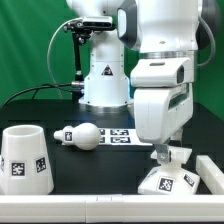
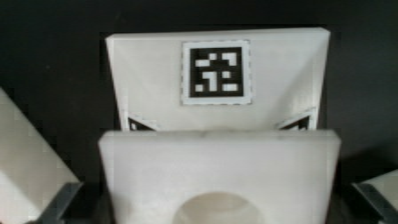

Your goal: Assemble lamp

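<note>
**At the lamp base**

Closest in: jaws flanking the raised socket of the base, lined up with it; contact unclear. Further along the black counter, toward the exterior view's left: shade standing mouth-up, bulb lying beside the marker board, both apparently awaiting later steps. Behind everything, a green backdrop.

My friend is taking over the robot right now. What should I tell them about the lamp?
Gripper: at the base, with a finger on either side of its socket; contact unclear.
Bulb: lying on its side on the table, next to the marker board.
Shade: standing by itself at the exterior view's left.
Done: nothing is joined yet.
Left: put the bulb into the base, then add the shade.
</note>
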`<state>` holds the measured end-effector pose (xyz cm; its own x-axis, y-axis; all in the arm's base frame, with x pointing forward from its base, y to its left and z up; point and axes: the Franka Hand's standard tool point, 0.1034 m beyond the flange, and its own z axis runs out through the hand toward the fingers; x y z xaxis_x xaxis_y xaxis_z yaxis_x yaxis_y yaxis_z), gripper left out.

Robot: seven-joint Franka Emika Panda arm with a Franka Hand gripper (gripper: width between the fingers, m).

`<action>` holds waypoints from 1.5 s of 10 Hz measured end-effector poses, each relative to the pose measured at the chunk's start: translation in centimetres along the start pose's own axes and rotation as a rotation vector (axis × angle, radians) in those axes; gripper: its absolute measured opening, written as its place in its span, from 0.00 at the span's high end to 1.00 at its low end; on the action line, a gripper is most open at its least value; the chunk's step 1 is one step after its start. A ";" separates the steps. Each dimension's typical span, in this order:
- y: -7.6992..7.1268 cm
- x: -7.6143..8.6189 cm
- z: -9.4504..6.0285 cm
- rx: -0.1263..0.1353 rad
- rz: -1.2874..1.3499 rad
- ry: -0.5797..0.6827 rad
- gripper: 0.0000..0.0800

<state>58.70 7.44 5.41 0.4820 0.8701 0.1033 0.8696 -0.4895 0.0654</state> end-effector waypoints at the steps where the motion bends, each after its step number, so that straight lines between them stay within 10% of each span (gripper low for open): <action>1: 0.0 0.3 0.0 -0.002 0.009 0.004 0.34; 15: 1.8 2.5 0.2 -0.015 -0.286 0.008 0.34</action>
<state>61.51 8.70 5.59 0.2160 0.9726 0.0865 0.9685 -0.2247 0.1078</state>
